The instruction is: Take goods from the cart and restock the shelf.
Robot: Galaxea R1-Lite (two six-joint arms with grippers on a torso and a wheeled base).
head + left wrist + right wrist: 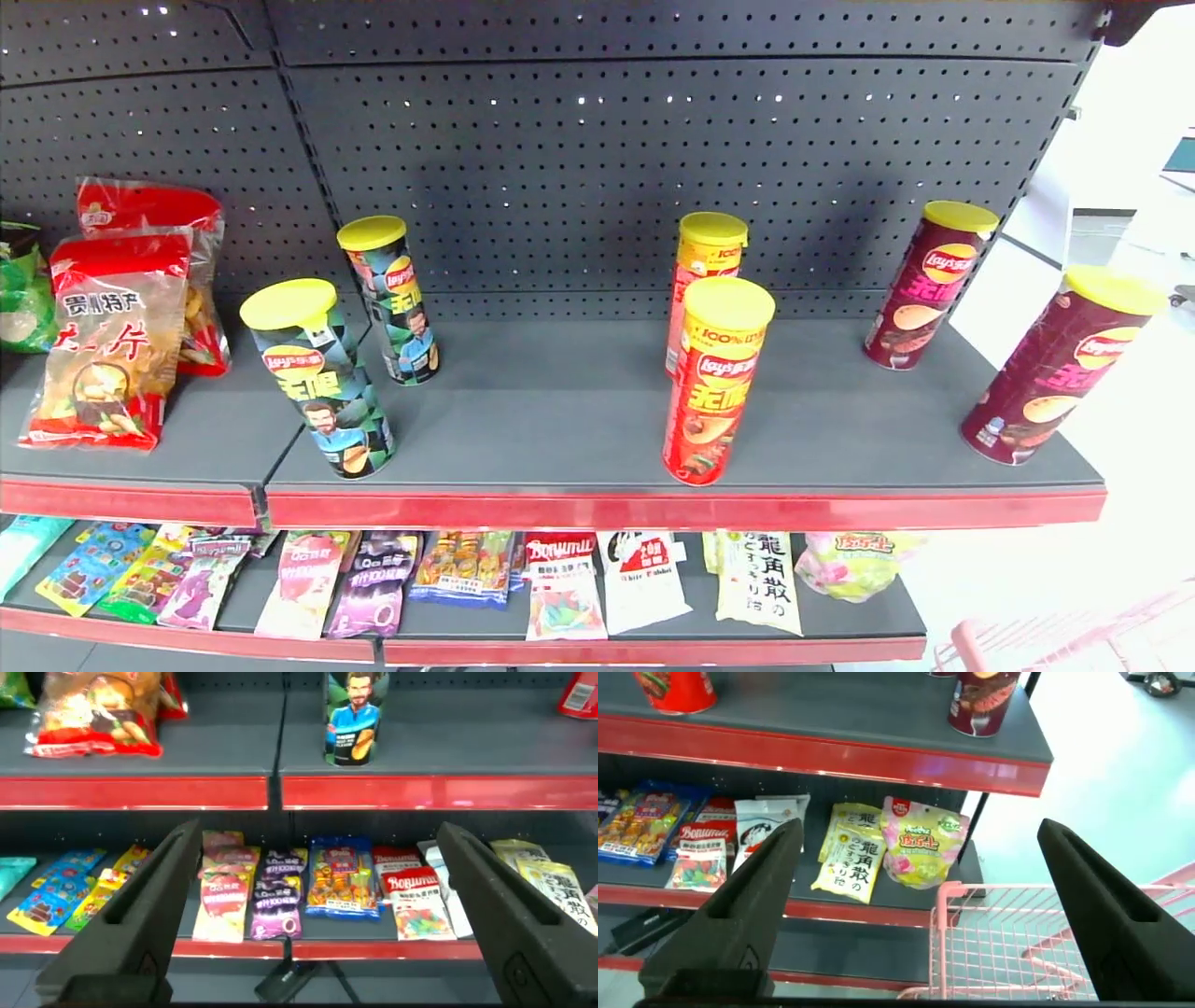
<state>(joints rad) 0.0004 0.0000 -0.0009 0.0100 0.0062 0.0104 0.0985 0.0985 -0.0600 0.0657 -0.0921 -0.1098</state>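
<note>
Left gripper (318, 840): my fingers stand wide apart and hold nothing, facing the lower shelf (374, 947) and its sachets (341, 882).
Right gripper (920, 831): likewise spread and empty, pointed toward the pink cart (999, 896) beside the shelf's right end.
Goods: I can make out none in the part of the cart that shows; the rest of the basket is hidden.
Upper shelf (560, 411): bare floor between upright cans, the likely place for new stock.
Hazard 1: the maroon can (1060, 364) stands near the right edge, on the cart's side; my arm rising from the cart could clip it off.
Hazard 2: the red can (714, 383) and blue-green can (317, 383) stand tall near the front lip; a careless reach past them would topple either.
Hazard 3: the cart's wire rim could snag one of my open fingers on the way down.
</note>
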